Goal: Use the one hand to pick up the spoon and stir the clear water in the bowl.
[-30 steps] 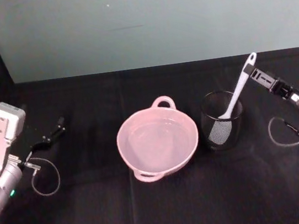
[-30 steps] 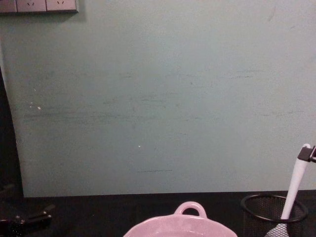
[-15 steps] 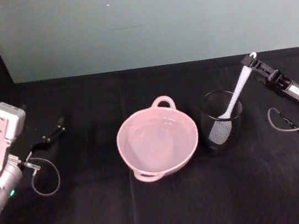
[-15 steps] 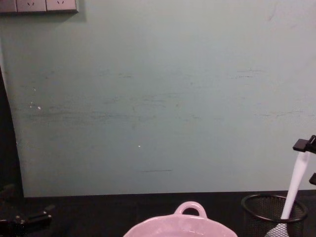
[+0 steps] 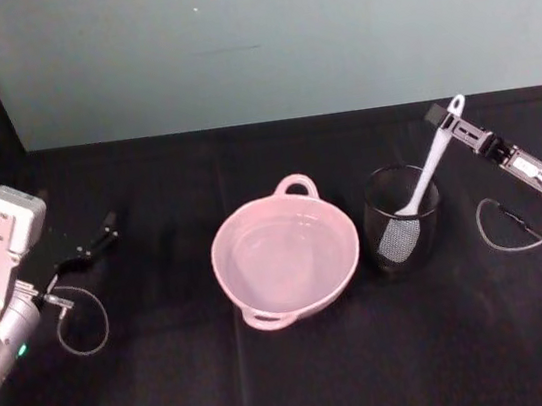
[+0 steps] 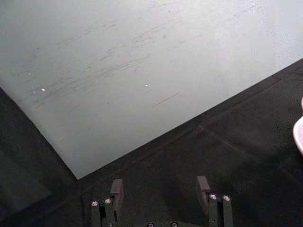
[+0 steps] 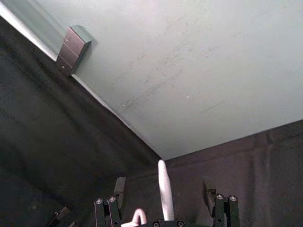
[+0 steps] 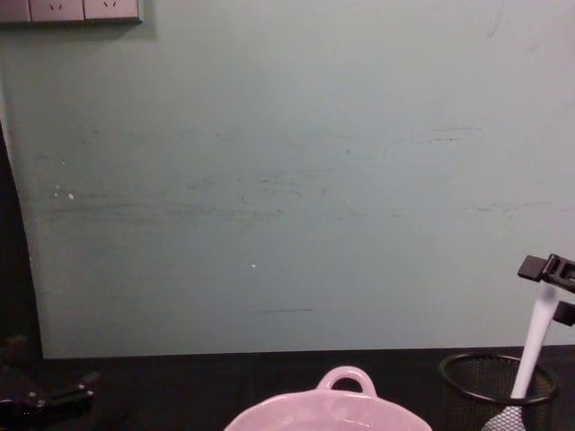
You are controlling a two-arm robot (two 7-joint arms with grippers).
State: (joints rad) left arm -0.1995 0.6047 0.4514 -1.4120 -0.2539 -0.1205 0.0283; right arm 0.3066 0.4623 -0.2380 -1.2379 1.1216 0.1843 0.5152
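Observation:
The white spoon [image 5: 433,156] leans in a black wire-mesh cup [image 5: 402,220], blade down and handle end up to the right. My right gripper [image 5: 447,126] is open, with its fingers on either side of the upper handle. In the right wrist view the spoon handle [image 7: 164,196] rises between the spread fingers [image 7: 120,187]. From the chest, the right gripper [image 8: 550,289] brackets the spoon [image 8: 537,337] above the cup [image 8: 499,388]. The pink bowl [image 5: 225,232] holds clear water [image 5: 283,254] and sits left of the cup. My left gripper [image 5: 95,243] rests open at the far left.
A black cloth covers the table, and a pale green wall [image 5: 259,43] stands behind it. A grey cable loop [image 5: 84,325] lies by the left arm, another [image 5: 506,225] by the right wrist. A wall socket plate [image 8: 72,10] sits high on the left.
My right gripper has moved from beside the spoon's handle end to straddle it, fingers still apart. The spoon, cup, bowl and left arm have stayed put.

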